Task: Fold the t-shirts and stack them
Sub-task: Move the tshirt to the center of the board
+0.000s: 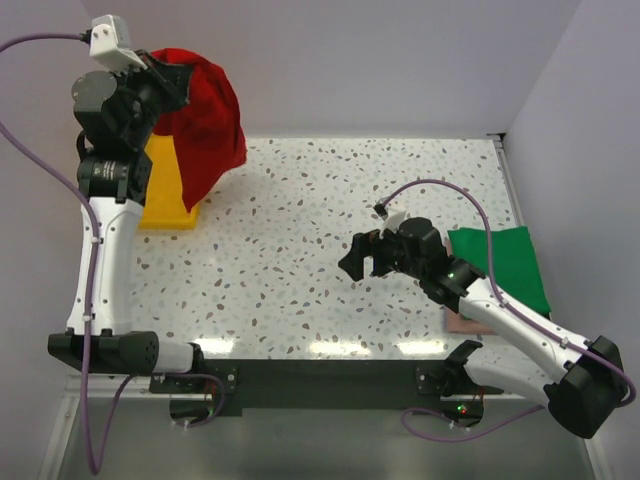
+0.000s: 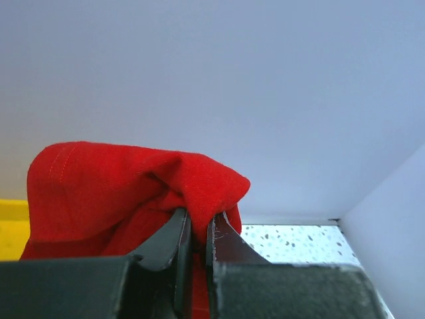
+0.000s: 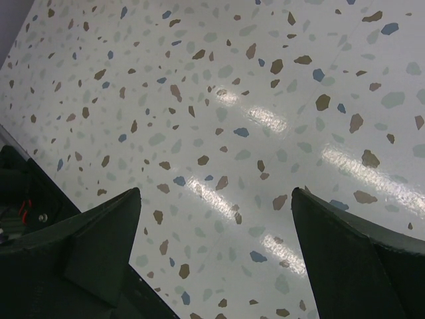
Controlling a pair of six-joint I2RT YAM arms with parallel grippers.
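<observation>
Black left jaws, crumpled red t-shirt (image 2: 119,193)

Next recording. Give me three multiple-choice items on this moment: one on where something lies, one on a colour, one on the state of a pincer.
1. Where does the green shirt lie?
A. at the right edge of the table
B. at the far left
C. in the middle

2. The left pincer grips something of what colour?
A. green
B. red
C. yellow

3. How is the right pincer set?
A. shut on cloth
B. shut on nothing
C. open above bare tabletop

Answers:
1 A: the top view shows it folded flat at the right edge.
2 B: the left wrist view shows the red shirt pinched between the jaws.
3 C: the right wrist view shows the jaws wide apart, with only speckled tabletop between them.
</observation>
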